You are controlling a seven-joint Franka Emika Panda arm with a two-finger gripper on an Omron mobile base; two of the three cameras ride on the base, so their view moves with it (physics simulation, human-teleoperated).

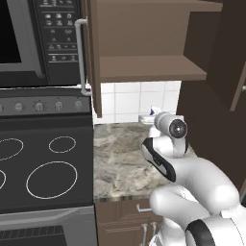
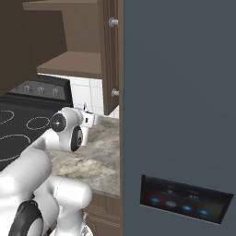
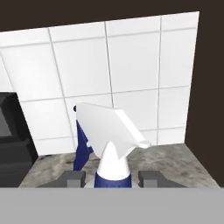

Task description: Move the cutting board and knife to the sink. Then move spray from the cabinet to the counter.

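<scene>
The spray (image 3: 114, 131), a white trigger head on a blue neck, stands upright between my fingertips (image 3: 72, 177). My gripper (image 3: 111, 177) is shut on the bottle just below the nozzle. In the left base view the nozzle tip (image 1: 153, 111) peeks out behind my wrist, low over the back of the mottled stone counter (image 1: 117, 158), close to the tiled wall. The nozzle (image 2: 85, 110) also pokes out past the wrist in the right base view. Whether the bottle's base touches the counter is hidden. The brown cabinet (image 1: 144, 69) hangs open above.
A black stovetop (image 1: 43, 163) borders the counter on the left, with a microwave (image 1: 29, 38) above it. The open cabinet door and its grey bar handle (image 1: 80, 57) hang at the counter's left edge. A tall dark grey appliance (image 2: 179, 115) walls off the right side.
</scene>
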